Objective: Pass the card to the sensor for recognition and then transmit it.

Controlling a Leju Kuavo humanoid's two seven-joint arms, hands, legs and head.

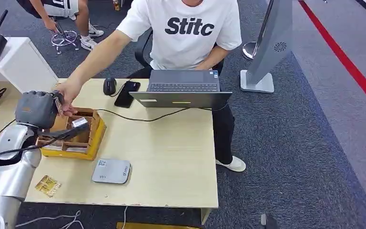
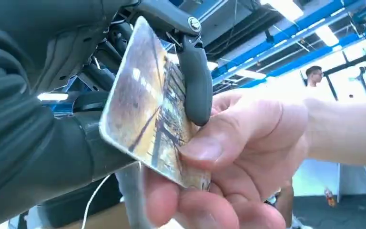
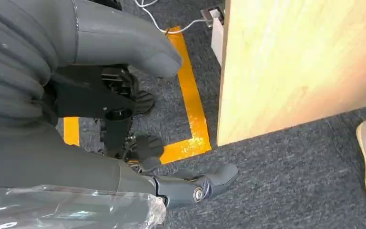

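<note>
Left hand [image 1: 37, 109] raised over the left part of the counter [image 1: 171, 143], gripping the card [image 1: 57, 104]. The left wrist view shows the grip close: a dark finger [image 2: 195, 76] lies across one face of the card [image 2: 147, 109], thumb behind it. The head view gives the card as a thin sliver edge-on; the wrist view shows its face, glossy, with blurred yellow, brown and dark streaks and rounded corners, tilted.

A person's hand [image 2: 238, 157] also holds the card, thumb pressed on its near face, fingers under it. In the head view that person's hand [image 1: 69, 95] reaches across from the far side of the counter, just above the box [image 1: 83, 138].

Right hand [image 3: 124, 124] hangs low beside the counter's edge above grey carpet and an orange floor line [image 3: 190, 109]; its fingers are partly curled, apart, and hold nothing.

Outward on the counter: grey sensor [image 1: 111, 171], second card [image 1: 47, 185] near the front edge, laptop [image 1: 183, 89], mouse [image 1: 109, 86], phone [image 1: 127, 93].
</note>
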